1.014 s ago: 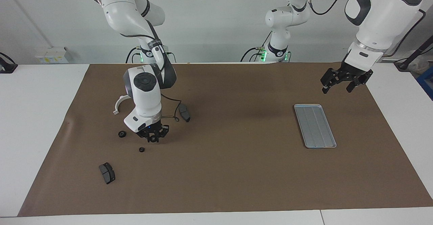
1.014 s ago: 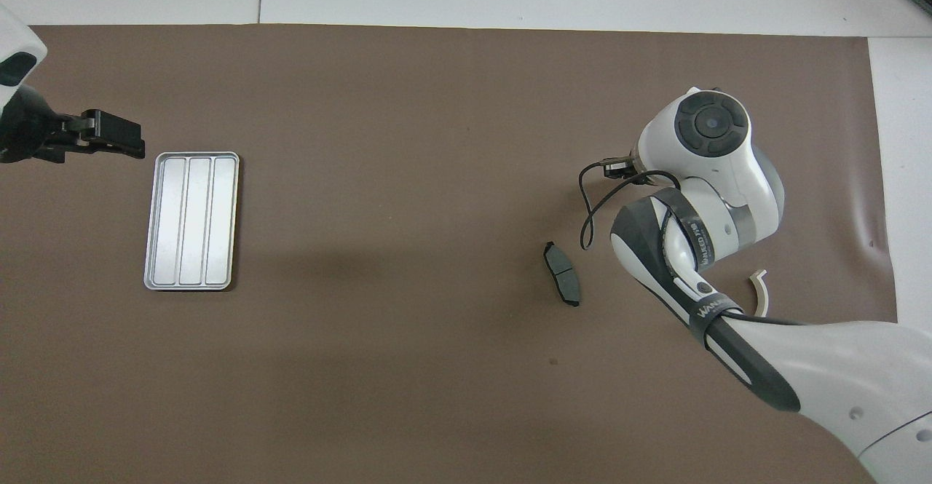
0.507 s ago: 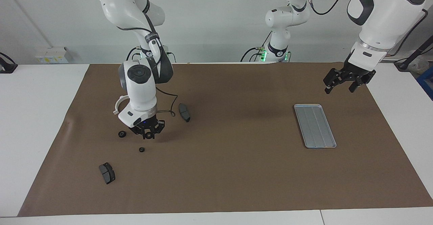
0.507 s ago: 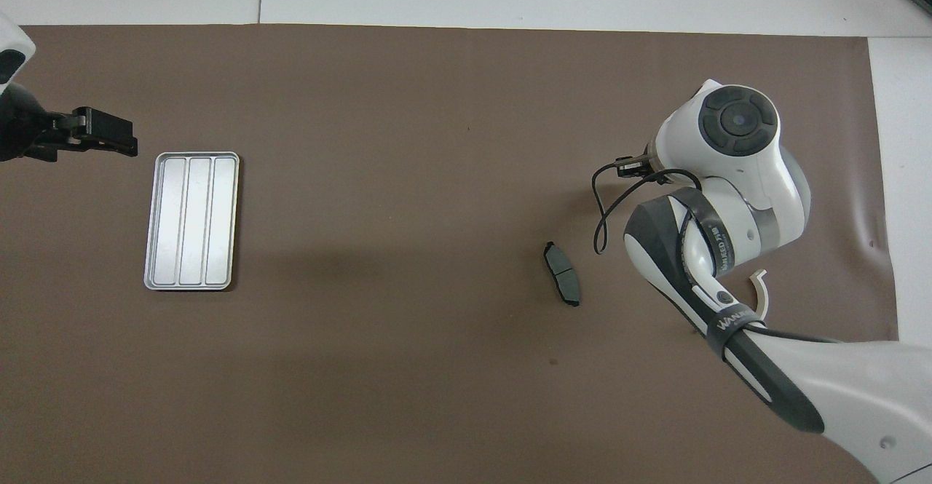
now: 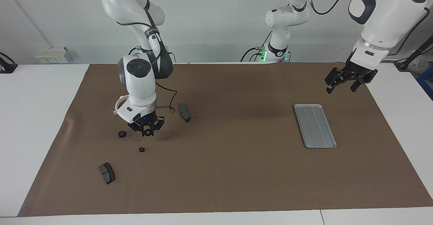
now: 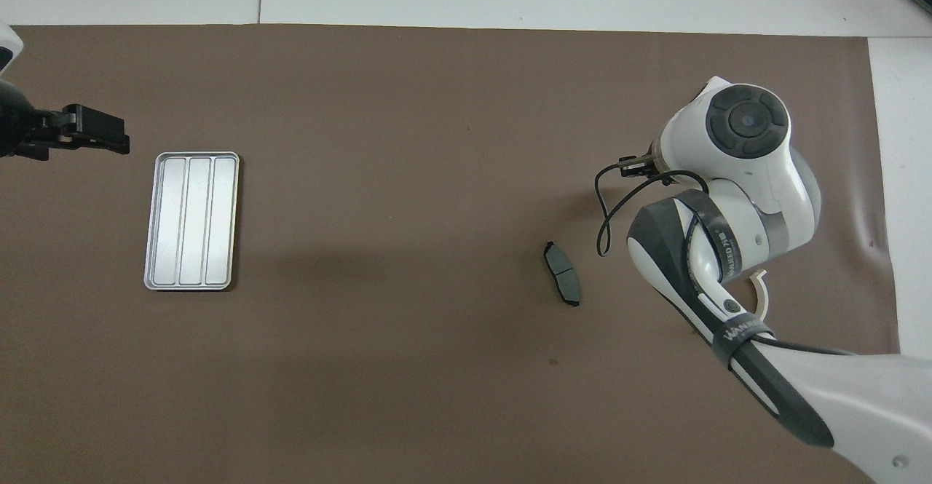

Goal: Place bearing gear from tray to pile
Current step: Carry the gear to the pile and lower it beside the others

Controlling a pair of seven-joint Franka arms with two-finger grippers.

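Right gripper (image 5: 147,132) has lifted off the brown mat toward the white half-ring bracket (image 5: 119,104) w/ a small black round gear pinched — not yet released. Grooved silver-grey metal tray (image 5: 315,126) is bare; left gripper (image 5: 342,85) waits open.

Silver tray (image 6: 191,220) on brown mat (image 6: 408,142); left pincer (image 6: 91,129) just beside it; dark brake pad (image 6: 562,274) near right arm (image 6: 728,193)
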